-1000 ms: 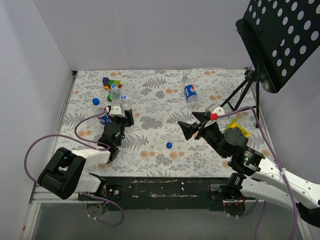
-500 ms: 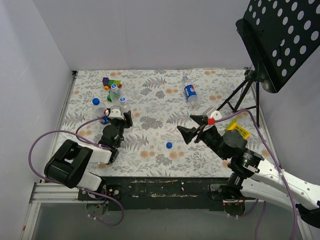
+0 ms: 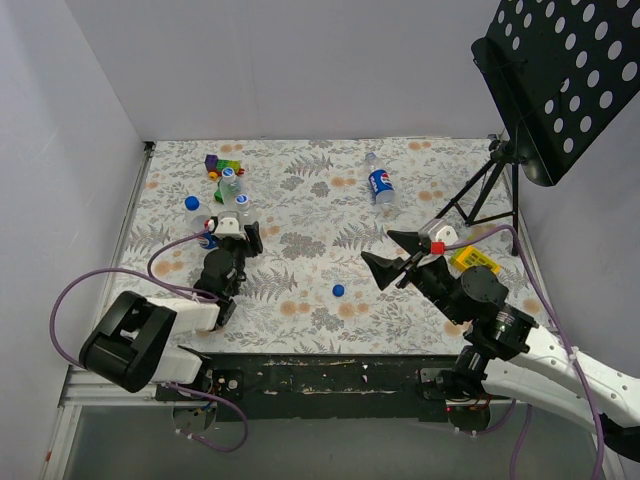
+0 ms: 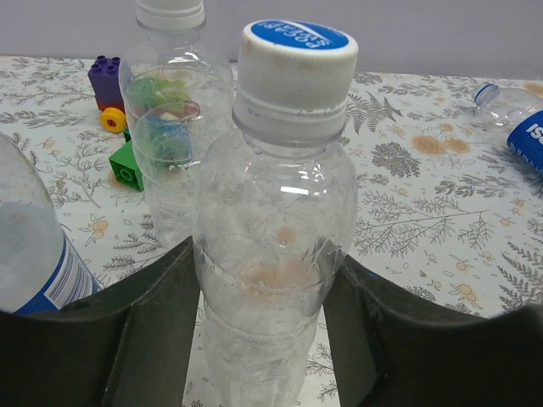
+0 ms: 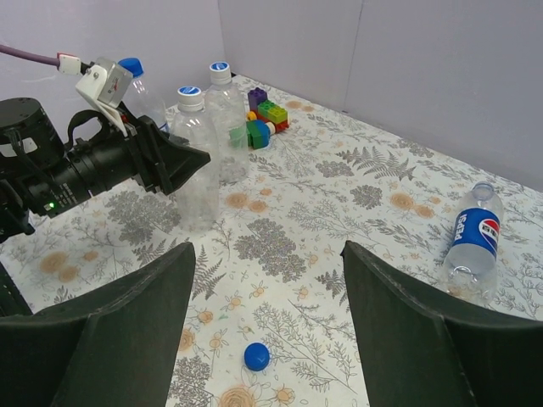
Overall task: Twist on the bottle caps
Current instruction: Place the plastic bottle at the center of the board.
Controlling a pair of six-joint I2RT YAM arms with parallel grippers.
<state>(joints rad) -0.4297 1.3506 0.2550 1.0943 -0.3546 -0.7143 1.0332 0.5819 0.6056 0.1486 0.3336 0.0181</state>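
L gripper (image 4: 265, 259): clamped on held bottle (image 4: 276, 229), one finger vs each side of its body.
Held bottle: clear, unlabelled, crinkled, upright; ~9 o'clock on table (image 3: 300, 215) in top view.
White-blue cap (image 4: 295, 64): white skirt, blue top, sits on held bottle's neck; how tightly it is screwed on, can't tell.
2nd clear bottle (image 4: 174, 136): upright, just behind held bottle at ~11 o'clock in L wrist view, white cap on.
Upright Pepsi bottle (image 4: 34, 254): ~9 o'clock of held bottle, near it, blue label showing.
Toy blocks (image 3: 222, 165): ~10 o'clock on table, beyond the 3 upright bottles.
R gripper (image 5: 267, 254): fingers spread wide, holding nothing, above the table's near-right part.
Loose blue cap (image 3: 339, 290): flat on table at ~6 o'clock, apart from every bottle; low centre in R wrist view.
Lying Pepsi bottle (image 3: 380, 184): on its side at ~1 o'clock, well apart from both grippers.
Music stand (image 3: 560, 80): black, perforated, ~3 o'clock edge.
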